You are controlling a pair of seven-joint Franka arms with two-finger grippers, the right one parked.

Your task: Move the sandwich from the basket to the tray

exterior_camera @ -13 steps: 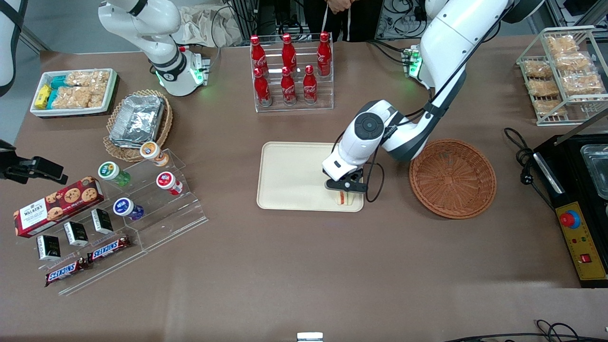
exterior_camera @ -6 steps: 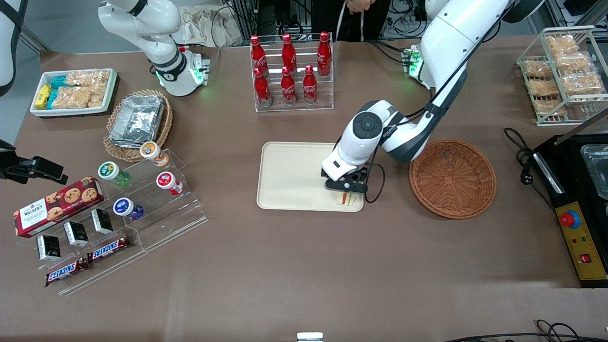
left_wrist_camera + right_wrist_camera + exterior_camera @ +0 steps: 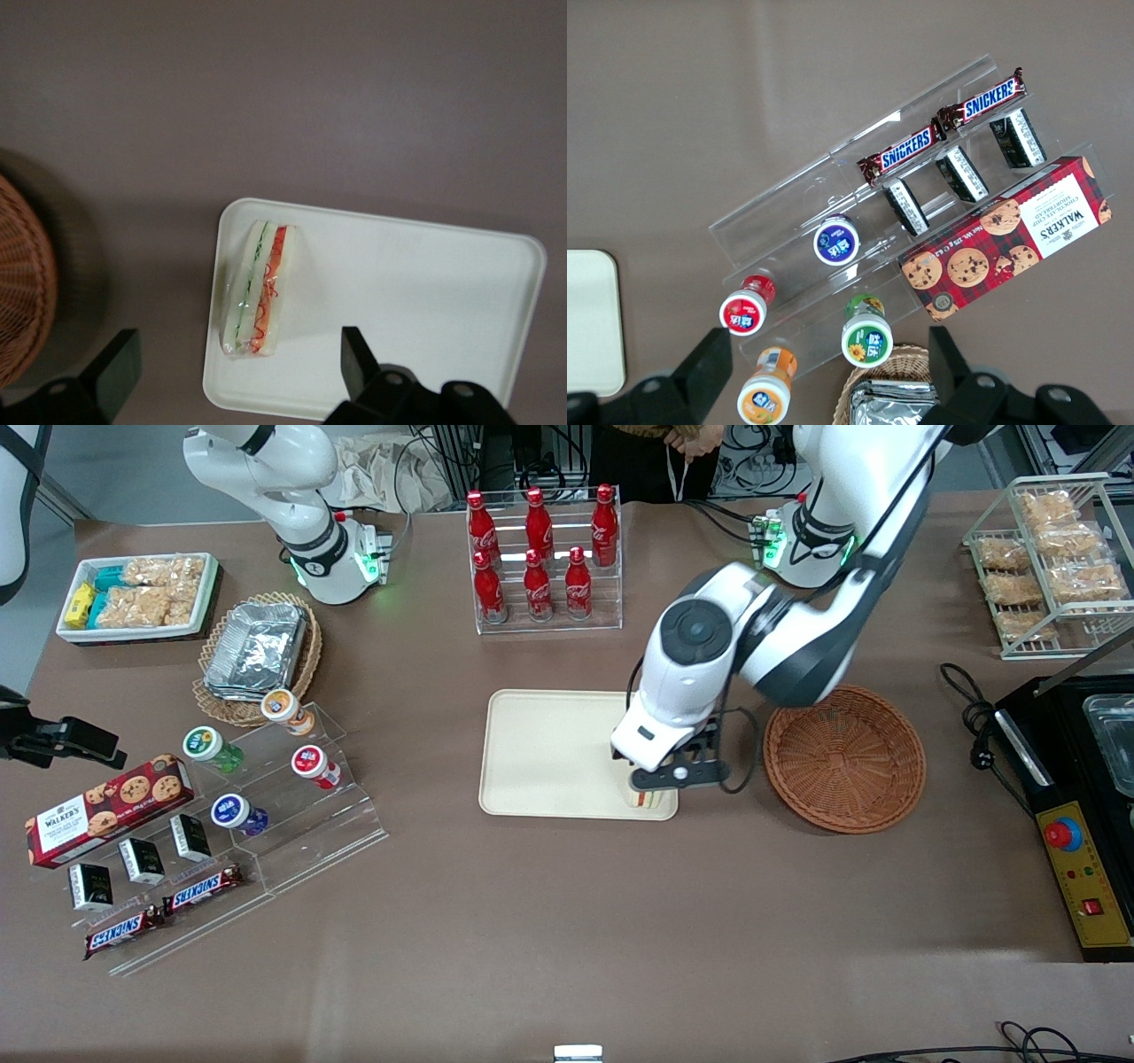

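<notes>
The sandwich [image 3: 647,799] [image 3: 257,288] lies on its side on the cream tray [image 3: 549,753] [image 3: 416,292], in the corner nearest the front camera and the basket. It is a white wedge with orange and green filling lines. My left gripper [image 3: 675,778] [image 3: 237,367] hangs above that corner, open, and its black fingers [image 3: 354,359] stand wide apart and clear of the sandwich. Nothing is between them. The reddish-brown wicker basket [image 3: 844,757] [image 3: 22,283] sits empty beside the tray, toward the working arm's end.
A rack of red cola bottles [image 3: 542,558] stands farther from the camera than the tray. A clear stand with jars [image 3: 292,766], snack bars and a cookie box [image 3: 106,808] lies toward the parked arm's end. A black appliance [image 3: 1076,779] and its cable [image 3: 974,717] sit past the basket.
The left arm has risen from low over the sandwich and shifted slightly toward the basket. The sandwich stays where it was on the tray.
</notes>
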